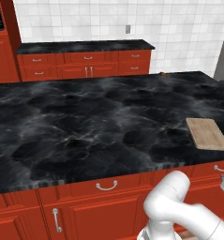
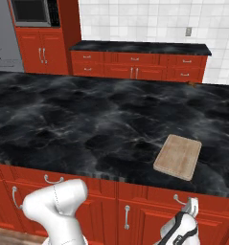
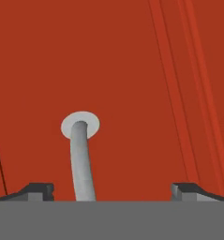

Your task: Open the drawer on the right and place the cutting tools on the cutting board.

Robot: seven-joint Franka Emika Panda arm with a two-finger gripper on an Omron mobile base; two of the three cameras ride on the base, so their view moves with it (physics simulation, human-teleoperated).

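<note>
Black marble counter (image 2: 87, 124): your largest surface, running across both base views above the red cabinet fronts
Drawer (image 2: 183, 198): red front under the counter edge at the right, closed, directly below the cutting board
Cutting board (image 2: 178, 156): light tan, lying flat near the counter's front edge, bare on top
Gripper (image 2: 191, 206): right at the drawer front; you see its fingers (image 3: 36, 191) spread apart, clamped on nothing
Silver handle (image 3: 83, 161): rises between the two fingertips, nearer the left one; contact cannot be told
</note>
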